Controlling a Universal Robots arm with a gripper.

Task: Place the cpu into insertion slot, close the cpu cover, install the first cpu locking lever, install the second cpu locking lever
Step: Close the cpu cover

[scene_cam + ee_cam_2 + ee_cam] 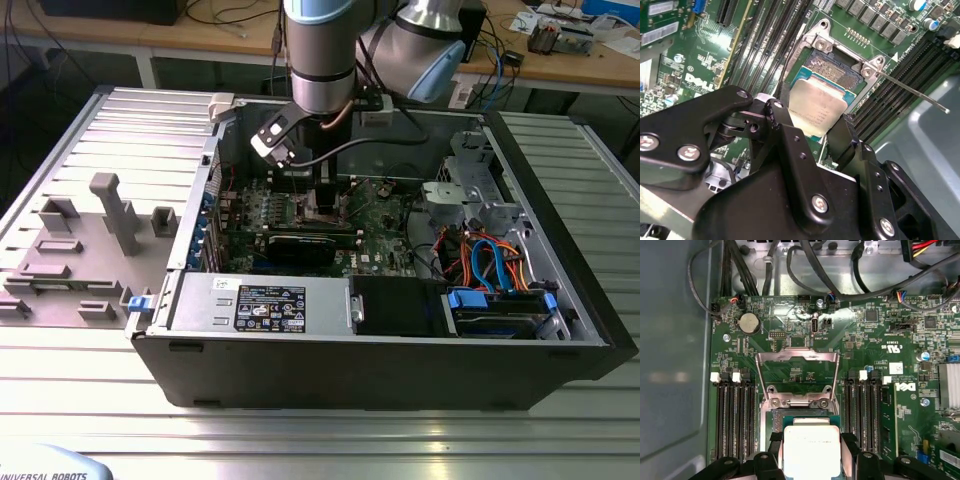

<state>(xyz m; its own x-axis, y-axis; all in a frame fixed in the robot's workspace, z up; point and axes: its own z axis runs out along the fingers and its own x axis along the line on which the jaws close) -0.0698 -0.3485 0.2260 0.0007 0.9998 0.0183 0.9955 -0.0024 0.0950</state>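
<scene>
Gripper pinches the cpu by two opposite edges, one black finger per side. The cpu sits between the fingertips, directly over the insertion slot; can't tell if it's seated yet. In the first wrist view the cpu cover is swung open, tilted up off the board just beyond the fingertips. A thin lever rod sticks out from the slot corner, off to one side of the gripper. The arm reaches down into the open pc case.
</scene>
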